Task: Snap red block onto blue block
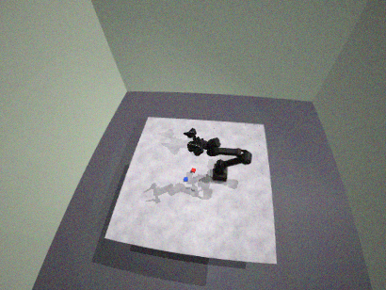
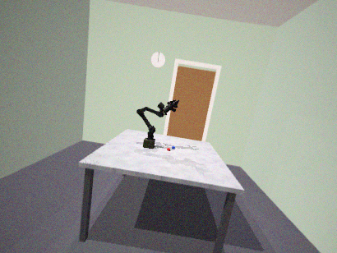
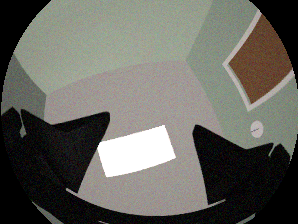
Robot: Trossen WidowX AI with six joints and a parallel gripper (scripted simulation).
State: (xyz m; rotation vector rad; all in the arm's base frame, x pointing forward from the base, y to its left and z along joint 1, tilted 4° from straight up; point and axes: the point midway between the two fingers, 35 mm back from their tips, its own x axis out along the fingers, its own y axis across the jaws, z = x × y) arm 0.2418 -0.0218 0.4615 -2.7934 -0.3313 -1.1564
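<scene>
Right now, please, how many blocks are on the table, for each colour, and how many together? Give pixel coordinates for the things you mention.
Red block [image 1: 193,170] [image 2: 168,149]: 1
Blue block [image 1: 185,179] [image 2: 173,148]: 1
Total blocks on the table [image 1: 226,226] [image 2: 136,162]: 2

White marble-look table [image 1: 202,231] [image 2: 156,162], dark square legs, on grey-purple floor [image 1: 311,198] [image 2: 37,185]. Pale green walls [image 1: 188,47] [image 2: 123,62] [image 3: 125,35] around me. Round white wall clock [image 2: 158,59] [image 3: 257,129], left of brown door [image 2: 192,103] [image 3: 262,60] in white frame, exterior view. My wrist view: bright white rectangular ceiling light panel [image 3: 136,151] on pinkish-grey ceiling [image 2: 230,10] [image 3: 135,95]. Shadows on floor beneath tabletop.
</scene>
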